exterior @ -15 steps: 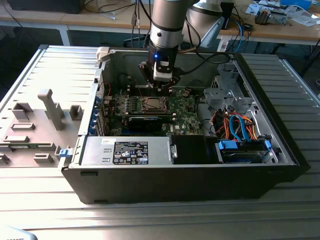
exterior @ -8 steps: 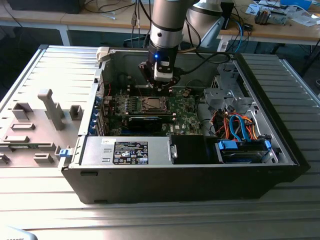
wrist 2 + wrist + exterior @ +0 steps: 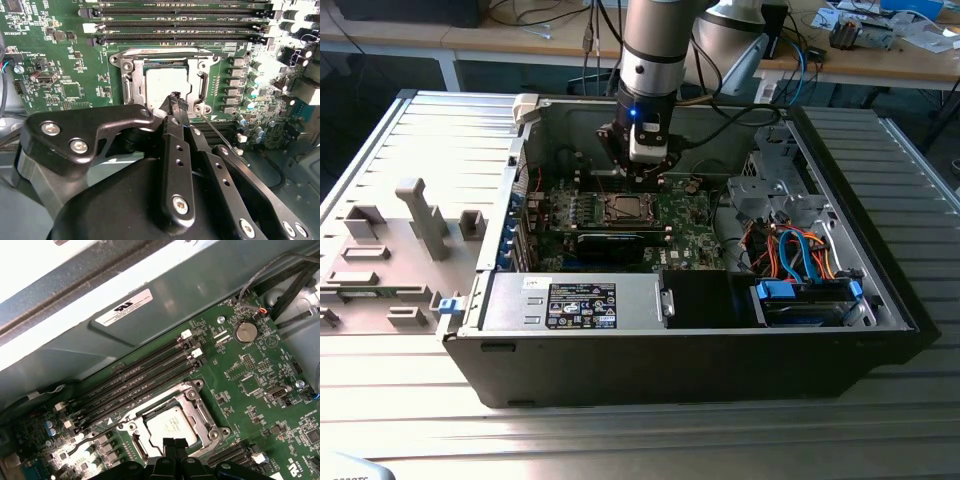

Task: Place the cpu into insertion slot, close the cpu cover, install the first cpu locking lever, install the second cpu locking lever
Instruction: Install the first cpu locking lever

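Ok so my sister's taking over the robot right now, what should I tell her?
The gripper is shut, holding nothing, with its tips right above the cpu.
The cpu sits in the insertion slot on the green motherboard.
The cpu cover is folded down around it.
Done: chip in, cover closed.
Left: the locking levers. A thin lever rod sticks out beside the socket and looks unlatched.

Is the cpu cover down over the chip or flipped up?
Down. In the second wrist view the cover lies flat around the chip, which shows through its window.
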`<state>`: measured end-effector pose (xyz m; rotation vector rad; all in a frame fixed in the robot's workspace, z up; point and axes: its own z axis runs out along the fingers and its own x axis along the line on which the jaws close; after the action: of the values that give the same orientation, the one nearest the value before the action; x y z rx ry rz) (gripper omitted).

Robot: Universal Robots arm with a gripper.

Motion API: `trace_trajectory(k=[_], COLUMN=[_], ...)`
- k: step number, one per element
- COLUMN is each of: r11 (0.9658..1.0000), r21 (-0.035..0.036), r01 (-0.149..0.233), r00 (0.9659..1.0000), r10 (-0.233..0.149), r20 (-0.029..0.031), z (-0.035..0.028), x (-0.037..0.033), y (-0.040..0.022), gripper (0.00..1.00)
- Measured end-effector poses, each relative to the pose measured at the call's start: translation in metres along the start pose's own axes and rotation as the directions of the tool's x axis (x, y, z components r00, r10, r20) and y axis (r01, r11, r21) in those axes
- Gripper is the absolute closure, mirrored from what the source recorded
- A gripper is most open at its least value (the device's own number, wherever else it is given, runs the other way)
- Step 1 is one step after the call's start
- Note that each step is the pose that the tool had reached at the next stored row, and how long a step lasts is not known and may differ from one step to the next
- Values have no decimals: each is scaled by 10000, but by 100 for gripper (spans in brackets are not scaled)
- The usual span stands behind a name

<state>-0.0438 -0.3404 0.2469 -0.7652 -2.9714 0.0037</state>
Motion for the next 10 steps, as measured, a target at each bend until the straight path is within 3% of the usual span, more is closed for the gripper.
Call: trace_trajectory(k=[10], r11=[9995], r21=[-8], r01=[310], r00=[9995], r10=[-310], r20=[-10], z=[0], x=[0], y=[0], gripper=[89])
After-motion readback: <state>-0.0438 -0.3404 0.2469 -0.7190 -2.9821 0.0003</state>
